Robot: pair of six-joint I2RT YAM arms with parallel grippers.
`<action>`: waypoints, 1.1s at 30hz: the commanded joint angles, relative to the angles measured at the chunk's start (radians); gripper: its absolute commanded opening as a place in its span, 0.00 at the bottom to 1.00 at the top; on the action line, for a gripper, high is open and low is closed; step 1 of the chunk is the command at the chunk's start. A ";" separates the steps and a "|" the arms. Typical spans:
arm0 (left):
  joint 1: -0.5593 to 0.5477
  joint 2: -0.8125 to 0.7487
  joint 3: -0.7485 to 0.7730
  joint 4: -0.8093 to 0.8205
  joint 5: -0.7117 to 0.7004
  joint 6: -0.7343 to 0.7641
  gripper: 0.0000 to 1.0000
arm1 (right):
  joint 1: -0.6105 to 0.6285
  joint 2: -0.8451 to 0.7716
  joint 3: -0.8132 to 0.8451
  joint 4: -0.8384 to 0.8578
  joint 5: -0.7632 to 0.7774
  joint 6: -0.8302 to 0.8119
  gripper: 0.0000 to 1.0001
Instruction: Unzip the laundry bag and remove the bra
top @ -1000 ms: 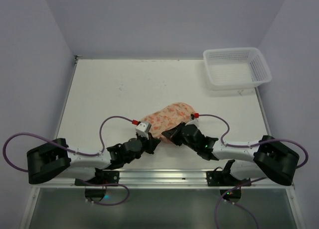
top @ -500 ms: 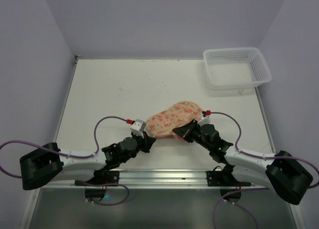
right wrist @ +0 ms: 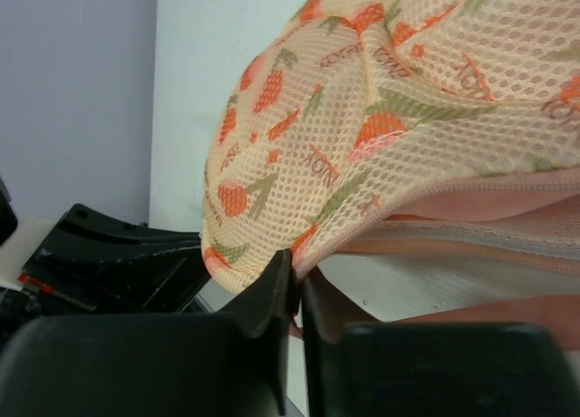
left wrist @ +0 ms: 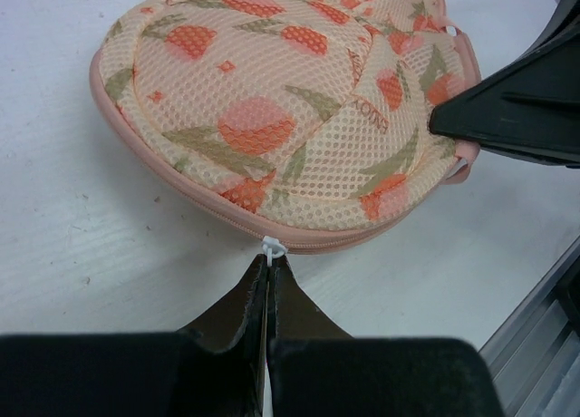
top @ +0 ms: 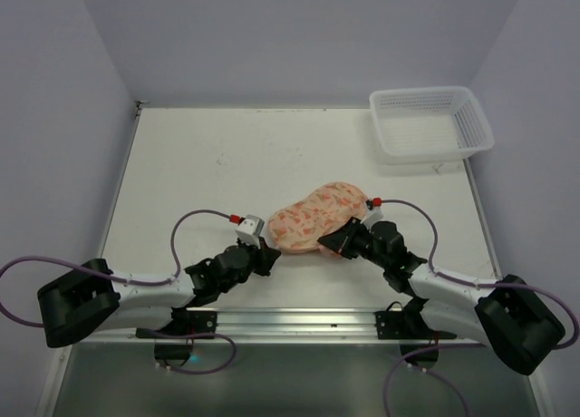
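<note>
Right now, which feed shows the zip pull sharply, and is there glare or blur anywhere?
Left wrist: laundry bag mesh and white zip pull crisp, left tool dark and slightly soft up close. Right wrist: mesh sharp, right tool a near-black silhouette. Top external: even light, no glare, pull too small to see.

The left arm (top: 154, 286) and right arm (top: 444, 276) are black at the joints, with pale grey-white sections between. Each starts from a bulky black base block (top: 77, 299) by a silver rail (top: 299, 322) at the near edge. A thin purple cable (top: 204, 216) loops beside each arm and ends in a red plug (top: 237, 219). The left gripper (left wrist: 270, 261) and right gripper (right wrist: 296, 267) have matte black, wedge-shaped fingers.
</note>
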 commanded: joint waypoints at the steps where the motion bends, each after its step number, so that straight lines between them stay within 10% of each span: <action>1: 0.013 0.021 0.010 0.004 0.021 0.012 0.00 | -0.014 0.029 0.051 -0.041 -0.001 -0.033 0.18; 7: 0.003 0.084 0.006 0.075 0.054 0.004 0.00 | 0.000 -0.095 0.053 -0.210 0.092 0.068 0.57; 17: -0.026 0.144 0.043 0.128 0.066 -0.010 0.00 | 0.110 -0.378 0.025 -0.473 0.301 0.281 0.64; 33: -0.096 0.265 0.150 0.153 0.054 -0.016 0.00 | 0.388 -0.095 -0.030 -0.221 0.473 0.598 0.78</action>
